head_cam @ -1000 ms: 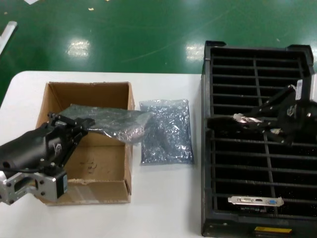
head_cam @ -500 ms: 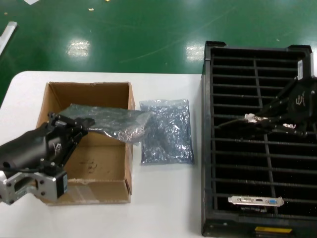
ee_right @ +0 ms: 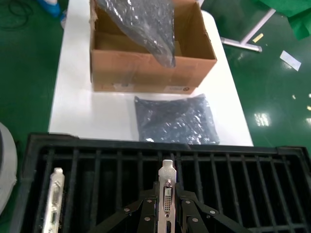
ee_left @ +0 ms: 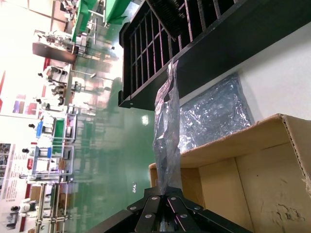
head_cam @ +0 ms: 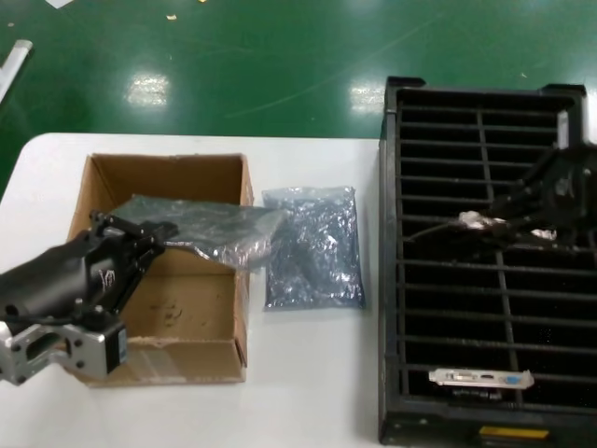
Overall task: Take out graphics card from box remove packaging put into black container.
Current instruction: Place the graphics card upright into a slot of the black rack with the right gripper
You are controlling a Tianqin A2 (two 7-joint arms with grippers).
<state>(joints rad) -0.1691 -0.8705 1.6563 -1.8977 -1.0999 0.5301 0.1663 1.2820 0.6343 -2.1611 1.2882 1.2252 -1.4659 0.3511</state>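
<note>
The right gripper (ee_right: 165, 213) gripped the dark graphics card (ee_right: 166, 187) by its silver bracket, upright over the black slotted crate (head_cam: 392, 280) for slotting; the left gripper (ee_left: 163, 206) pinched the emptied grey-blue bag (ee_left: 166, 141) above the brown cardboard box (head_cam: 98, 177).

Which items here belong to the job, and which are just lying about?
In the job:
- graphics card, in the right gripper over the black container
- packaging, pinched by the left gripper
- box

Lying about:
- second anti-static bag, flat on the table
- card already slotted
</note>
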